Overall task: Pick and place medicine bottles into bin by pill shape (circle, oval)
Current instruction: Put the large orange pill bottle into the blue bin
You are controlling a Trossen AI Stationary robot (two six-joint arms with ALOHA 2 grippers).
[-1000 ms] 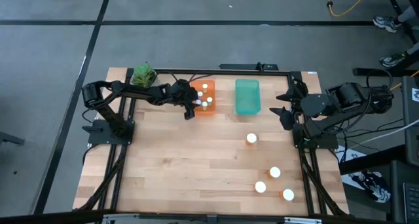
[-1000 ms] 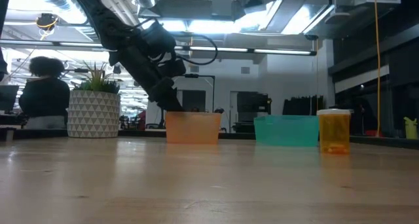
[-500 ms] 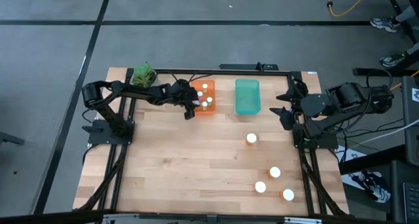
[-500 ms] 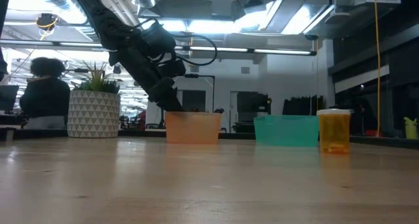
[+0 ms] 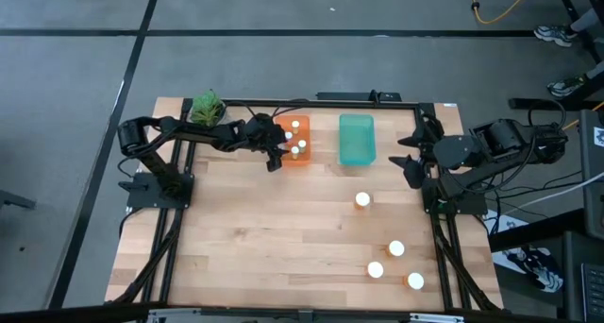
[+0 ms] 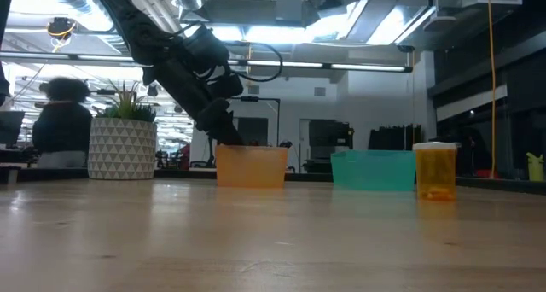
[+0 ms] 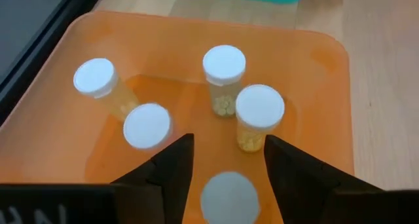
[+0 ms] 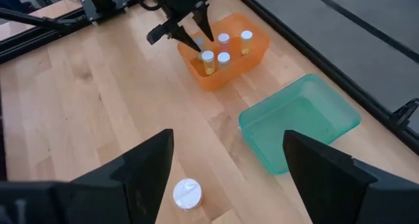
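Several white-capped medicine bottles stand upright in the orange bin (image 5: 304, 159), also in the left wrist view (image 7: 224, 68). My left gripper (image 7: 229, 145) hangs open over the bin's near left part (image 5: 275, 156); one bottle's cap (image 7: 226, 194) shows between its fingers, and I cannot tell if they touch it. Several more bottles stand on the table at the right: (image 5: 362, 199), (image 5: 396, 249), (image 5: 376, 269), (image 5: 414, 281). My right gripper (image 5: 408, 167) waits open and empty by the table's right edge. The teal bin (image 5: 357, 139) holds nothing.
A potted plant (image 5: 207, 107) stands at the far left corner, left of the orange bin. Black frame rails run along the table's edges. A person (image 6: 60, 121) shows in the room behind. Bare wood lies across the table's middle and near left.
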